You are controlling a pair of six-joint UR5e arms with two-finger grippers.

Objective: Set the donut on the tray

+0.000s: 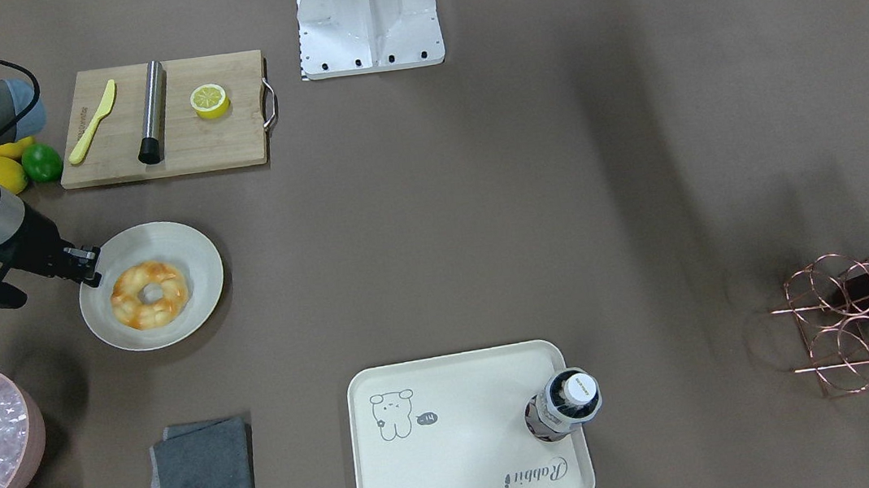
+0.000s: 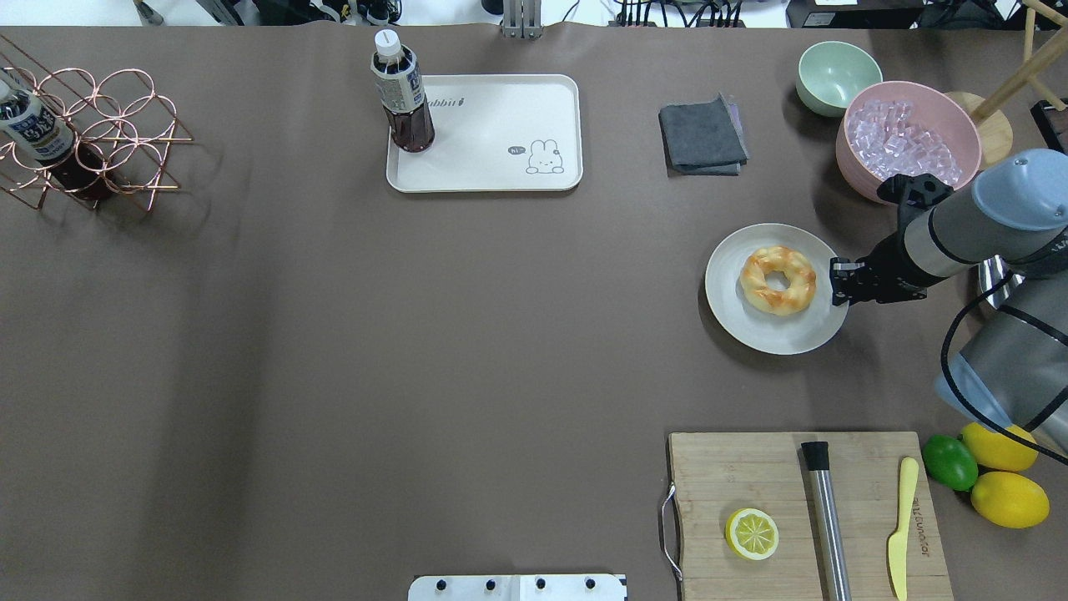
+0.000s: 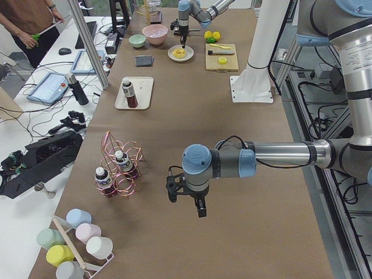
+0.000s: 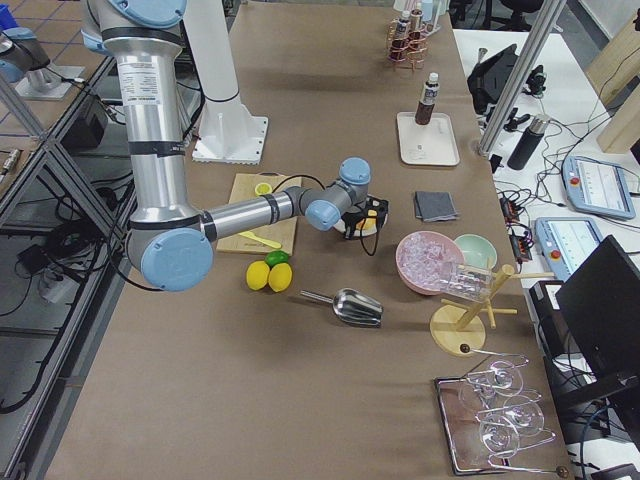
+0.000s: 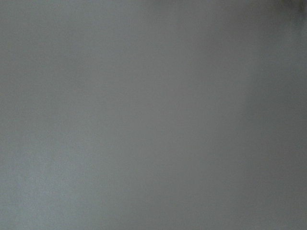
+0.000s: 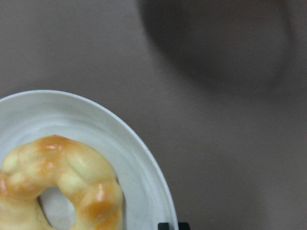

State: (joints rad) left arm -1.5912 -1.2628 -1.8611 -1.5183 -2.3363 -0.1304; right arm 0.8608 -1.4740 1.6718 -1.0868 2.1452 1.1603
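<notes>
1. Donut (image 2: pixel 778 280) lies flat near the middle of a round plate (image 2: pixel 755 338) on the robot's right side of the worktop, with its hole facing up. It is not yet lifted.
2. The tray (image 2: pixel 488 171) is well apart from it, toward the far edge of the worktop. A bottle (image 2: pixel 402 100) stands upright in one corner of the tray, and most of the tray floor is bare.
3. The right end effector (image 2: pixel 838 281) grips the plate rim, just beside the donut and not touching it. In the right wrist view its two fingertips are close together with the plate rim between them, so I judge it closed on the rim.
4. The left end effector (image 3: pixel 186 202) hangs above bare worktop, far from the plate. It shows only in a side view, so I cannot tell if it is open or closed.
5. In my judgement the donut is light and probably soft. Its lumpy braided surface should help the grip, but the glazed patches may be slippery, and a hard squeeze may dent it.
6. The best hold seems to be across one side of the ring, one finger in the hole and one outside. The fingers must open first. The plate may slide if pushed.
</notes>
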